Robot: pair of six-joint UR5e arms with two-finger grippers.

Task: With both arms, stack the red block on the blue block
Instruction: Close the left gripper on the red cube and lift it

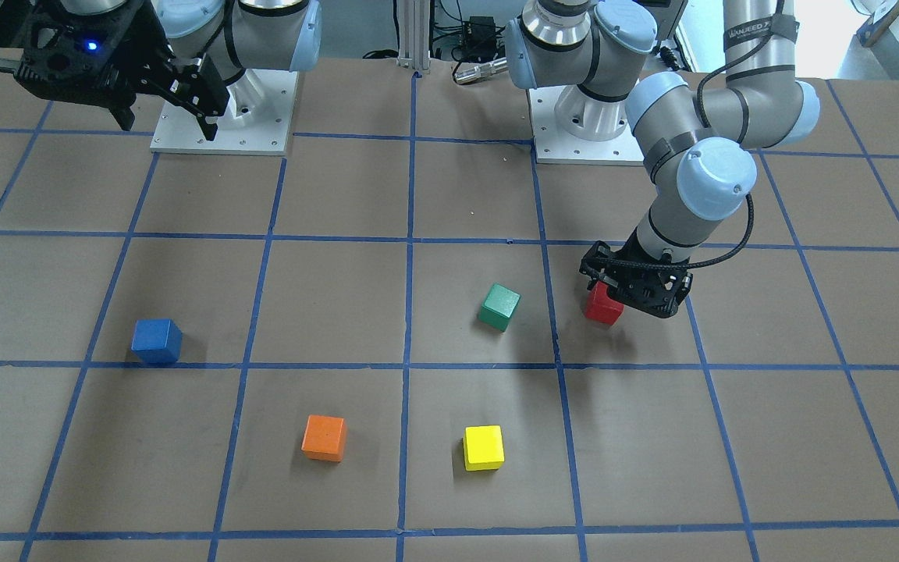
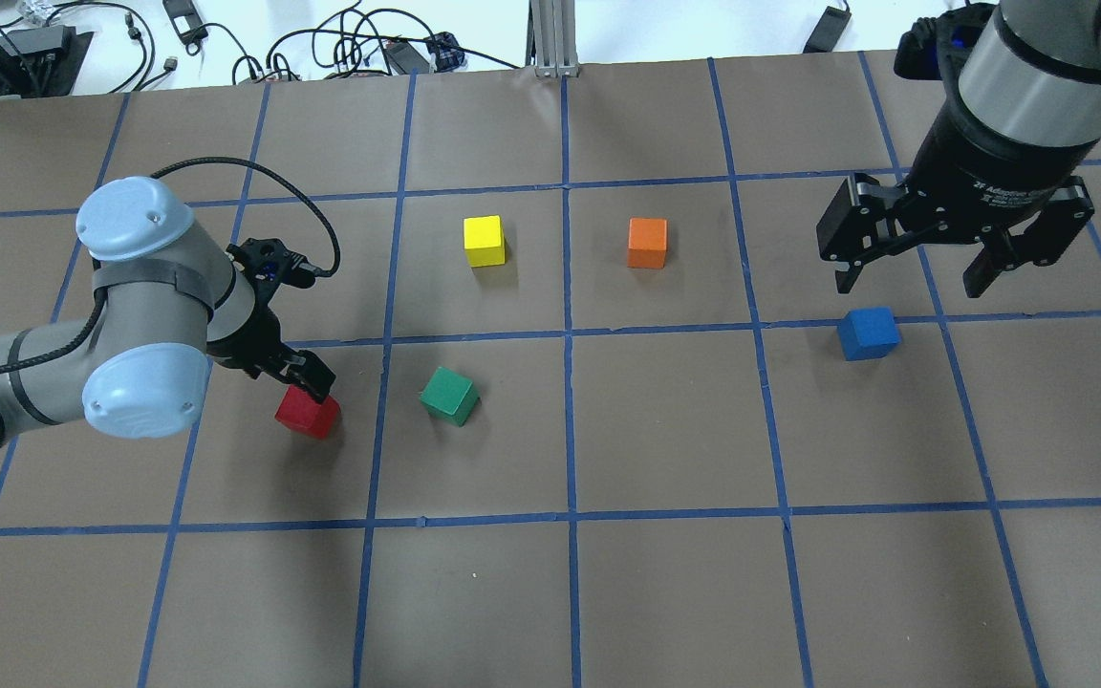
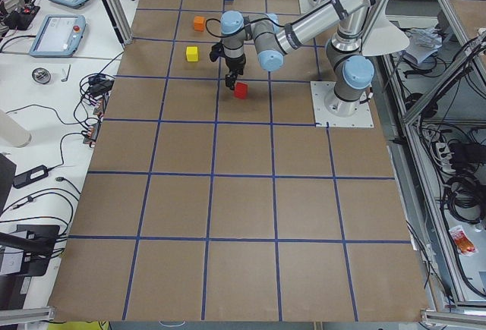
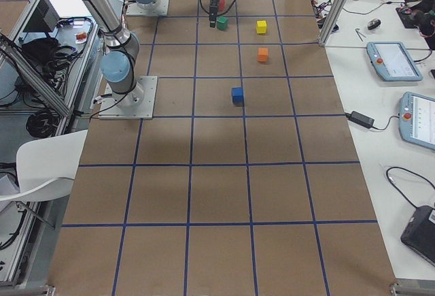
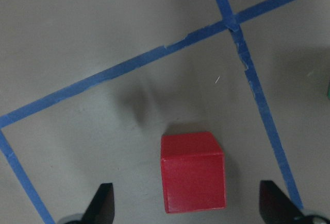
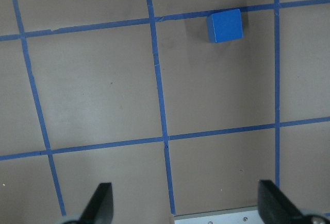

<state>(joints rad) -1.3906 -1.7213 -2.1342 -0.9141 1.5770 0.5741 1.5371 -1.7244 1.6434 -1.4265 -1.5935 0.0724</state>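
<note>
Above red block (image 2: 308,415), left gripper (image 5: 189,207) jaws spread | next: clamp, carry to blue block (image 2: 868,333) | right gripper (image 2: 912,277) likewise spread

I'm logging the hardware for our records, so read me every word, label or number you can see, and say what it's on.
"2F Adaptive", the rest cut off: white print on the body of the right gripper, overhead view.
"ANJEED", roughly, blurred: the black strap around the left arm, front-facing view.
Screen of the teach pendant: too small to read.
The red block and blue block: no markings seen.
</note>
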